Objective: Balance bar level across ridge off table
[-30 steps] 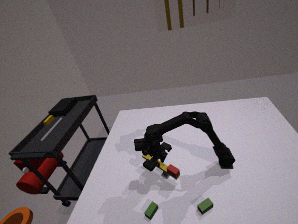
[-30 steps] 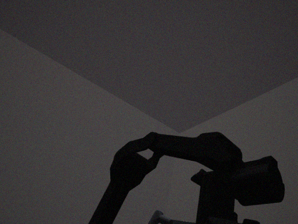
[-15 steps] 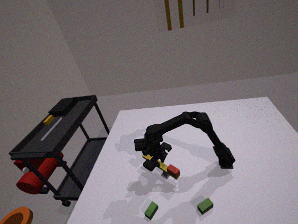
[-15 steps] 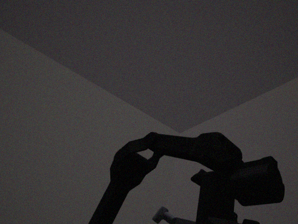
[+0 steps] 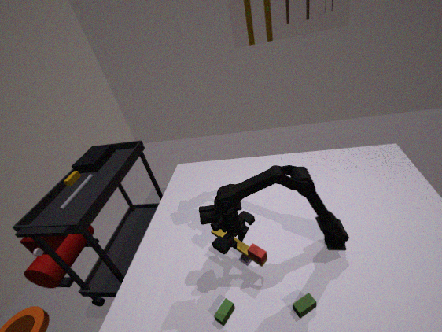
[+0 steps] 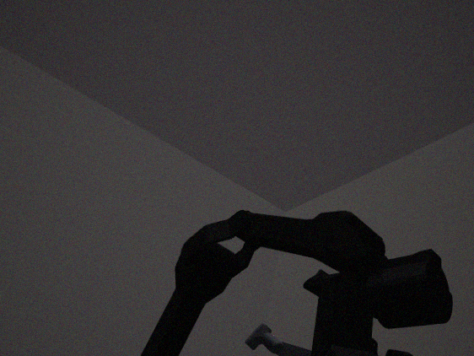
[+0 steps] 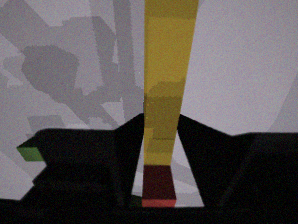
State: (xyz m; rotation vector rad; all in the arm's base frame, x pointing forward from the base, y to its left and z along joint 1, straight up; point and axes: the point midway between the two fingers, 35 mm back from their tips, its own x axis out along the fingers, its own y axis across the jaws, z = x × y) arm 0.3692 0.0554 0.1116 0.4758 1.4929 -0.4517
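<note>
A yellow bar (image 5: pixel 241 245) (image 7: pixel 167 75) carries a red block (image 5: pixel 257 253) (image 7: pixel 159 187) at one end. My gripper (image 5: pixel 231 237) (image 7: pixel 160 131) is shut on the bar near its middle and holds it above the white table (image 5: pixel 373 236). The bar slopes down toward its red end. A small grey ridge (image 5: pixel 245 260) stands on the table just under the bar, beside the red end; I cannot tell whether they touch. In the exterior view the arm (image 6: pixel 295 240) is only a dark silhouette and the bar is not clear.
Two green blocks (image 5: pixel 224 311) (image 5: pixel 304 304) lie near the table's front edge; one shows in the wrist view (image 7: pixel 29 153). A black cart (image 5: pixel 47 214) with a yellow block (image 5: pixel 72 178) and a red cylinder (image 5: pixel 55 260) stands left of the table. An orange ring (image 5: pixel 23 320) lies on the floor.
</note>
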